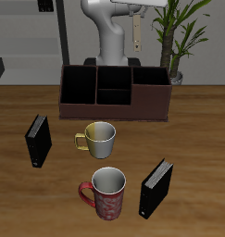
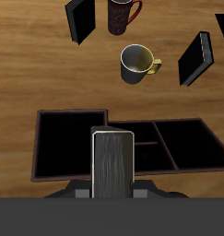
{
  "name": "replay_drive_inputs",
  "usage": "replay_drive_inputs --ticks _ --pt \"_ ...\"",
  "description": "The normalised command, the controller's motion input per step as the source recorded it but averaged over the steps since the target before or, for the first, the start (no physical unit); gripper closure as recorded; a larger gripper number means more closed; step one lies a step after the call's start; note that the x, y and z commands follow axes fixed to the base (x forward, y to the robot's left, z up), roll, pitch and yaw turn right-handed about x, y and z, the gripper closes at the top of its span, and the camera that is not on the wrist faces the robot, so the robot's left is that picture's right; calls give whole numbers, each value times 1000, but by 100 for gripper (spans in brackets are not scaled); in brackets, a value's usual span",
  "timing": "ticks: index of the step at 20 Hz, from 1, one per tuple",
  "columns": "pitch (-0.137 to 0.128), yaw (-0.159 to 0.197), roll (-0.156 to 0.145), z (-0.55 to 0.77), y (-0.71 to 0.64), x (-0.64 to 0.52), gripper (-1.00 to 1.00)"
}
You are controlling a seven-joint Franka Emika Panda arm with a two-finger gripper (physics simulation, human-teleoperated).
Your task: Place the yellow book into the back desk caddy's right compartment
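Tan yellow book (image 1: 138,34) hangs upright, long axis vertical, clamped in the jaws.

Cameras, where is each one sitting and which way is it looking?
Exterior view: sits in front of and above the table, facing back at the robot; shows its white arm, with the yellow book hanging above the back desk caddy.
Wrist view: rides on the gripper, looking down past the held book into the caddy; only the gripper's grey body shows.
Shared: book, caddy, yellow mug, red mug, two black books.
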Motion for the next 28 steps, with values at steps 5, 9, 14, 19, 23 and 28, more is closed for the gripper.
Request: replay_drive_inputs --ticks 5,9,14,19,23,28 --pt "14 -12 12 11 225 129 100" --pt "14 11 68 -57 334 96 100" --pt "28 -14 27 -105 182 38 100" --pt "20 1 23 -128 118 135 100" --pt "11 -11 -7 -98 -4 136 100" --pt "24 -17 7 -158 7 117 100"
